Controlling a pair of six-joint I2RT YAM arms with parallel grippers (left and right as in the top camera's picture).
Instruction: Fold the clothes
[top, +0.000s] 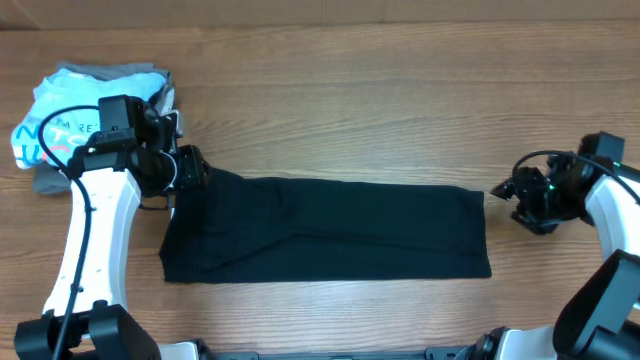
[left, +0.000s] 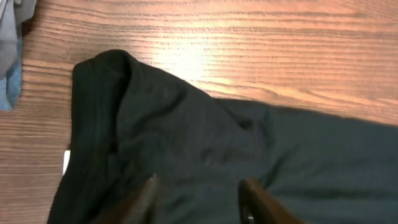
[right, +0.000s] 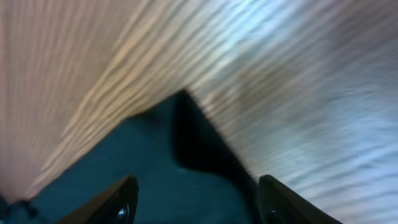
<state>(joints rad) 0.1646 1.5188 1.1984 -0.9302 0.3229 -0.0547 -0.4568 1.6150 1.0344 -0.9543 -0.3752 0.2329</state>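
Fingers of the left gripper are hanging, spread apart, over the garment at its left end, probably readying a pinch. The right gripper, jaws also parted and holding nothing, is hanging at the garment's right corner. The black garment is lying flat along the table; a light pile is sitting beyond its left end.
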